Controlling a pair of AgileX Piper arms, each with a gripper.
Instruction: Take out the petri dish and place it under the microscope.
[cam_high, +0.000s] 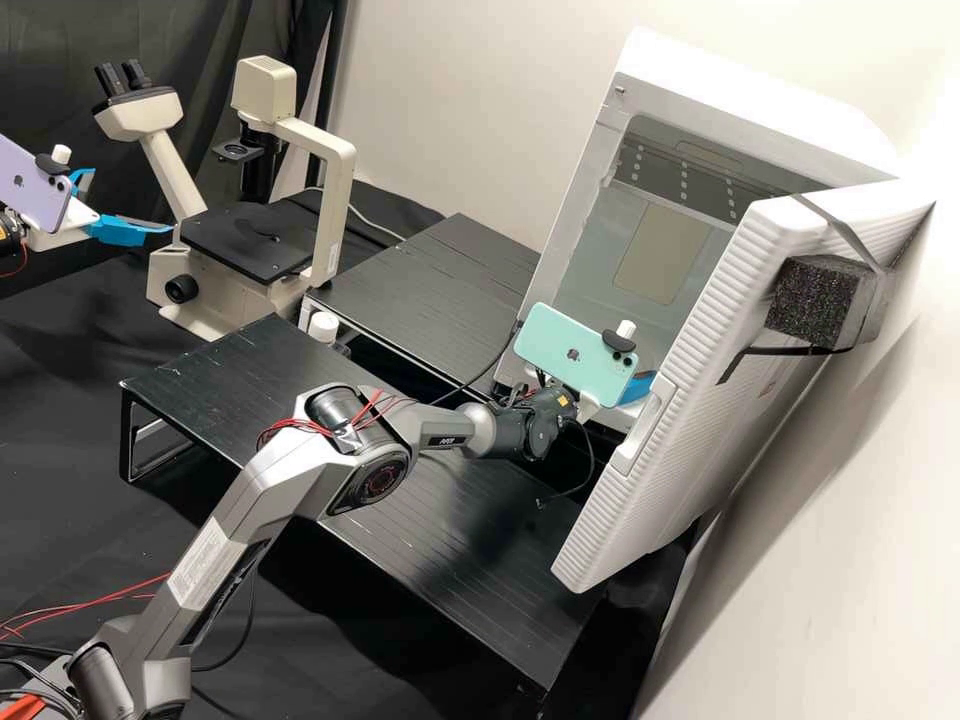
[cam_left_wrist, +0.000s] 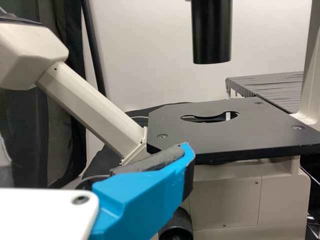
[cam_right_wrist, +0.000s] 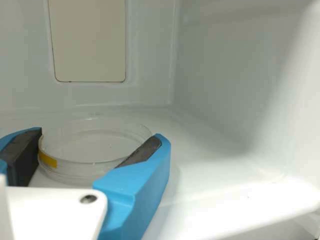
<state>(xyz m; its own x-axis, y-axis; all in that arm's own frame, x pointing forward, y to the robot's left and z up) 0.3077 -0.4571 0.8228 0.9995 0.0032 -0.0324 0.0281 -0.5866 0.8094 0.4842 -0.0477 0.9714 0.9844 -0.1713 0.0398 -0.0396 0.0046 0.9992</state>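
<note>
In the high view my right gripper (cam_high: 637, 386) is inside the white cabinet, partly behind the green phone. The right wrist view shows the clear petri dish (cam_right_wrist: 92, 142), with a yellow mark on its side, low over the cabinet floor. My right gripper (cam_right_wrist: 99, 137) is shut on it, a dark pad against each side. At the high view's left edge my left gripper (cam_high: 133, 201) stands open beside the microscope (cam_high: 245, 245). In the left wrist view one finger of my left gripper (cam_left_wrist: 97, 159) shows before the black stage (cam_left_wrist: 225, 132), which has a round opening.
The cabinet's opened door (cam_high: 690, 370) stands right of my right arm. Black slatted stands (cam_high: 225, 385) lie between microscope and cabinet. The black lens tube (cam_left_wrist: 212, 32) hangs above the stage, and the cabinet's side wall (cam_right_wrist: 235, 75) rises beside my right gripper.
</note>
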